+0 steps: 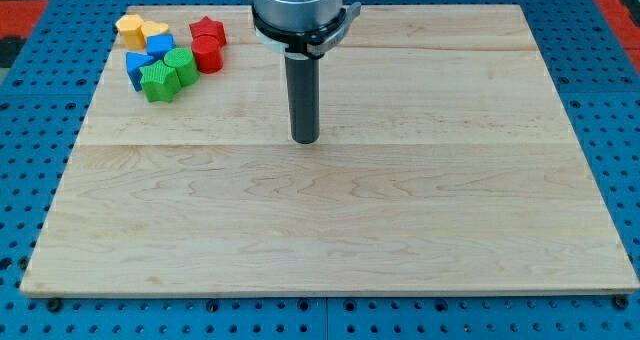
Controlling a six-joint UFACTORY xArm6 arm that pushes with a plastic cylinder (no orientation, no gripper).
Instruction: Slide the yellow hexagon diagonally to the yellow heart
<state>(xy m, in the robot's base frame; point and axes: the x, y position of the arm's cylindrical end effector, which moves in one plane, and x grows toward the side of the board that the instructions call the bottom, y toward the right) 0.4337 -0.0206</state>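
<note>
The yellow hexagon (130, 25) sits at the view's top left, at the far left end of a tight cluster of blocks. The yellow heart (154, 30) lies right beside it, touching on its right. My tip (305, 140) rests on the board near the middle, well to the right of and below the cluster, touching no block.
In the same cluster are a blue block (160, 45), a second blue block (139, 67), a green round block (181, 66), a green star (158, 82), a red star (208, 30) and a red cylinder (207, 54). The wooden board (330, 230) lies on a blue pegboard table.
</note>
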